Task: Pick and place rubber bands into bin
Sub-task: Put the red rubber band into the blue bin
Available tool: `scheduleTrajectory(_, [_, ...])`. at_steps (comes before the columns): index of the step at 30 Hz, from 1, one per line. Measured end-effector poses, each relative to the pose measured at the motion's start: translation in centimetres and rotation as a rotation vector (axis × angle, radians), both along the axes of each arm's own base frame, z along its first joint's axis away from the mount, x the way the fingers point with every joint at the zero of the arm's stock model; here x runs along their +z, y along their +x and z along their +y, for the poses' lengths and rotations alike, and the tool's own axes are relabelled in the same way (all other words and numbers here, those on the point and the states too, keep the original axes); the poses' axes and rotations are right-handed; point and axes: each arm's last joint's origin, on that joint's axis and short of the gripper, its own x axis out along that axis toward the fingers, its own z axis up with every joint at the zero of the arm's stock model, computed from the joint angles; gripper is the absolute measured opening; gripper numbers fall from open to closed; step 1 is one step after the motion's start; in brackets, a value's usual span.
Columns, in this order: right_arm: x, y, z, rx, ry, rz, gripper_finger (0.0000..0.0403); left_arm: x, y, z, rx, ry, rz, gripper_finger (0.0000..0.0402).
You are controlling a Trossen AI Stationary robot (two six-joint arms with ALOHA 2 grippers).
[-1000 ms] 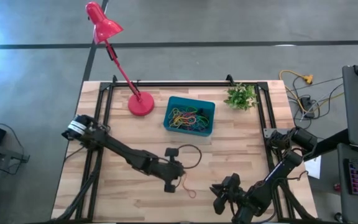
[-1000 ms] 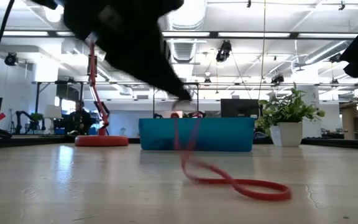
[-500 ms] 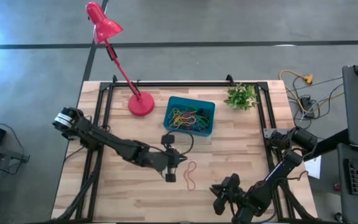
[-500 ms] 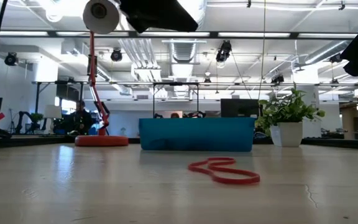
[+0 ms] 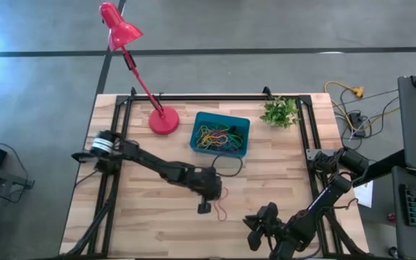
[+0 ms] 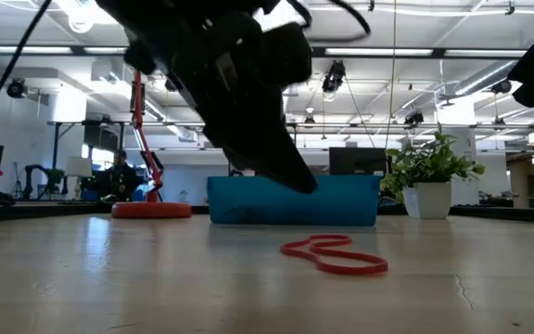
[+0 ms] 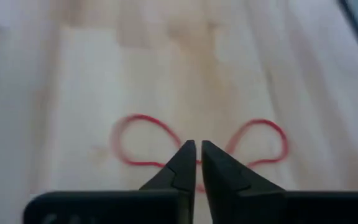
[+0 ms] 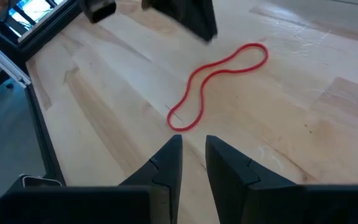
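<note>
Left gripper (image 7: 197, 163) pinched shut, empty, above the red band (image 8: 215, 81) lying flat on the table (image 5: 143, 209), short of the bin (image 5: 220, 134). Open first, straddle 1 strand, descend to the wood, close. Right gripper (image 8: 192, 163) narrow, idle.

Item count on and around the table

Two dark arms are showing, each carrying one gripper: the left gripper (image 5: 205, 207) and the right gripper (image 5: 252, 230); one red rubber band (image 5: 219, 209) is lying loose on the wood, while a tangled pile of rubber bands (image 5: 221, 136), too many to count, is sitting in one teal bin (image 5: 193, 134); one red lamp (image 5: 163, 120) and one potted plant (image 5: 280, 110) are standing behind
</note>
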Motion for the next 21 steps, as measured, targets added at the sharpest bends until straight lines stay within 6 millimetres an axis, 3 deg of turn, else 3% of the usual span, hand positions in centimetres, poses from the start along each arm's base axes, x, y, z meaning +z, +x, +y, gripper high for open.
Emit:
scheduleTrajectory(4, [0.0,0.0,0.2,0.005,0.011,-0.008,0.0061,-1.0,0.9,0.0,-0.031,-0.066,0.023,0.0049])
scheduleTrajectory(12, [0.1,-0.1,0.3,0.014,0.008,-0.007,0.0061,-0.2,2.0,1.0,0.022,-0.013,-0.025,0.0155])
scheduleTrajectory(21, [0.1,-0.1,0.3,0.032,-0.017,0.003,0.0061,-1.7,2.3,2.6,0.060,0.002,0.016,0.0190])
